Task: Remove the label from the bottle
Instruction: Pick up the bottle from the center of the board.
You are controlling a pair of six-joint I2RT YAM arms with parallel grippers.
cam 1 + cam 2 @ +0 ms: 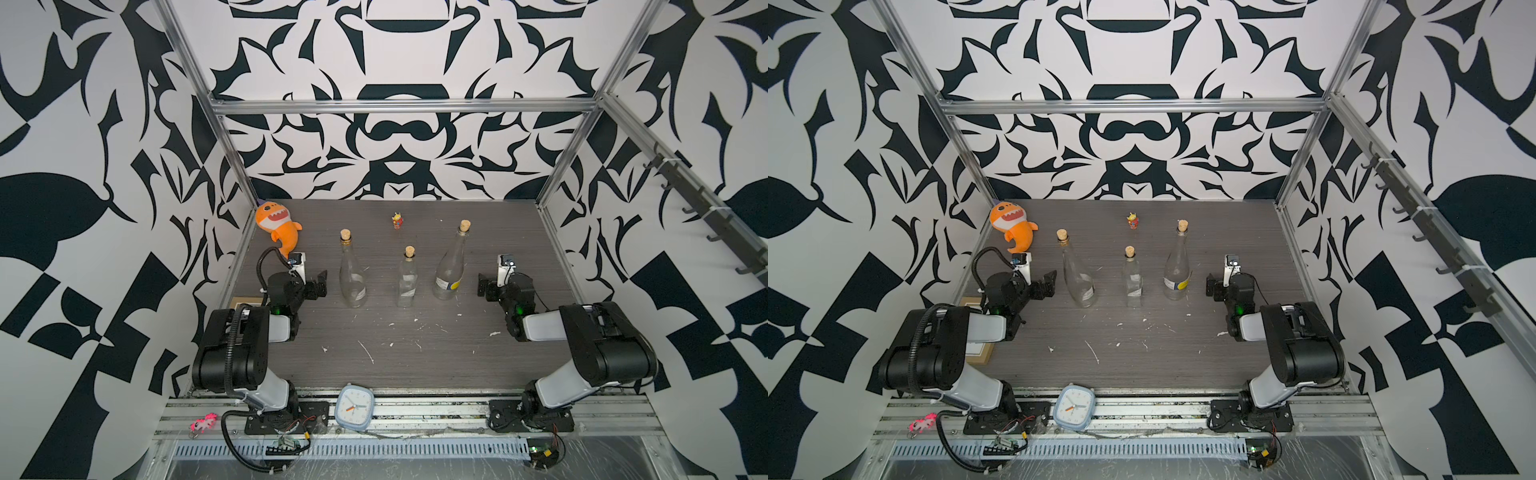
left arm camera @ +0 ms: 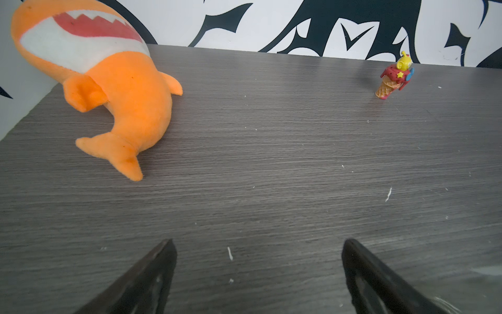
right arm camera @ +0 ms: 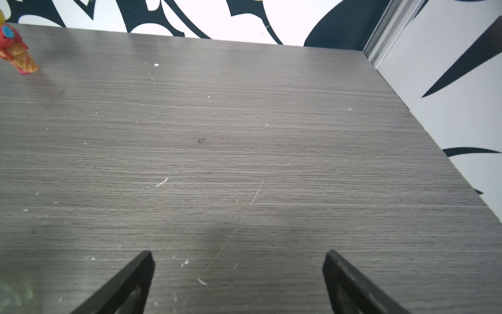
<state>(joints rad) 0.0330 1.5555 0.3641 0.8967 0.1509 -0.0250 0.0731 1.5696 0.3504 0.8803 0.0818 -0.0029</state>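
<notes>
Grey wood-grain table point(image 1: 415, 353) between black-and-white walls point(image 1: 83, 124). Three corked bottles stand upright across its middle: left bottle point(image 1: 352, 274), middle bottle point(image 1: 407, 278), and right bottle point(image 1: 451, 262), which carries a yellow-marked label point(image 1: 446, 285) low on its side. At 9 o'clock the left claw point(image 2: 256, 242) and at 3 o'clock the right claw point(image 3: 237, 254) both gape wide, empty, clear of the bottles. At 10 o'clock lies a toy shark point(image 1: 276, 226), at 6 a clock point(image 1: 354, 405)

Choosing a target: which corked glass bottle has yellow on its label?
The clear corked glass bottle nearest the right gripper; middle bottle and leftmost bottle show none.
</notes>
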